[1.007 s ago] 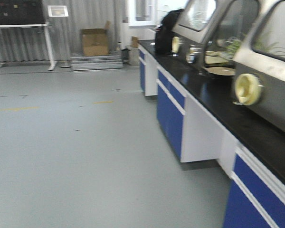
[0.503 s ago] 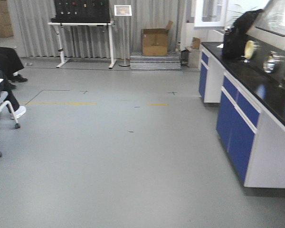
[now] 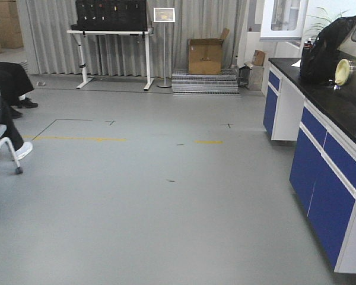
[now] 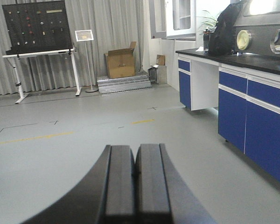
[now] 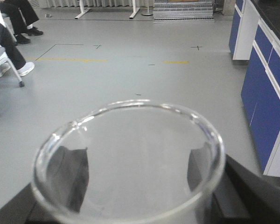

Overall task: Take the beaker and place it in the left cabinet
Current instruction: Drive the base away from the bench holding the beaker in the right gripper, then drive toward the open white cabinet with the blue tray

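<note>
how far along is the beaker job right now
Pick looks done: the beaker sits clamped in the right gripper. The left gripper is shut and empty. In hand: the carry, with open floor and the blue counter ahead. The left cabinet is in no view, so reaching it and placing remain.

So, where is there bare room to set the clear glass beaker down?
Free: the black countertop strip this side of the black backpack, and the grey floor between the blue counter units and the seated people. Crowded: the far wall, with cardboard box and black pegboard stand.
</note>
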